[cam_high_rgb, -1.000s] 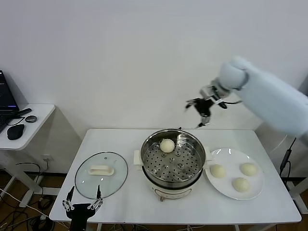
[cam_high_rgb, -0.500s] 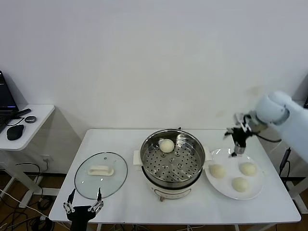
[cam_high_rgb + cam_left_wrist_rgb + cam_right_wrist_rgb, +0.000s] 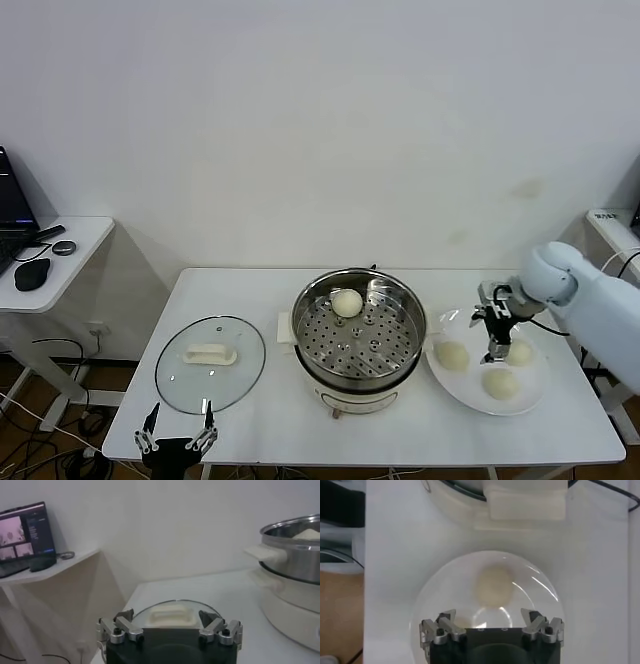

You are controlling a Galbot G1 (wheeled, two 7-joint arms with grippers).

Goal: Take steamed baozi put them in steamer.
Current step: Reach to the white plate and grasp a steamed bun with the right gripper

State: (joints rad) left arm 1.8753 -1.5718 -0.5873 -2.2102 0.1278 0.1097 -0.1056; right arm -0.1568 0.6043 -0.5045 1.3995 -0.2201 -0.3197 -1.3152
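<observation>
The steamer (image 3: 360, 335) stands mid-table and I take it as the landmark. One baozi (image 3: 347, 302) already lies on its perforated tray, at the far side. Three more baozi sit on the white plate (image 3: 455, 322) just right of the steamer: one near the steamer (image 3: 452, 355), one at the front (image 3: 500, 383), one farther right (image 3: 520, 351), partly behind the arm.

The right gripper (image 3: 496, 350) hangs over that plate, between the buns, jaws spread wide and nothing in them. In the right wrist view one bun (image 3: 493, 586) lies ahead of the fingers (image 3: 438, 628), not yet between them. The left gripper (image 3: 177, 440) is parked at the front table edge, left of the steamer and near the glass lid (image 3: 210, 362), also wide open and empty.

Handling, as I judge: the buns look light, soft and smooth, so they dent easy and the skin may tear or stick. Best to take one from above, fingers on two opposite sides at approx. the widest part, closing only gently. Too much squeeze will deform it; too little and it may slip out on the way to the tray.
</observation>
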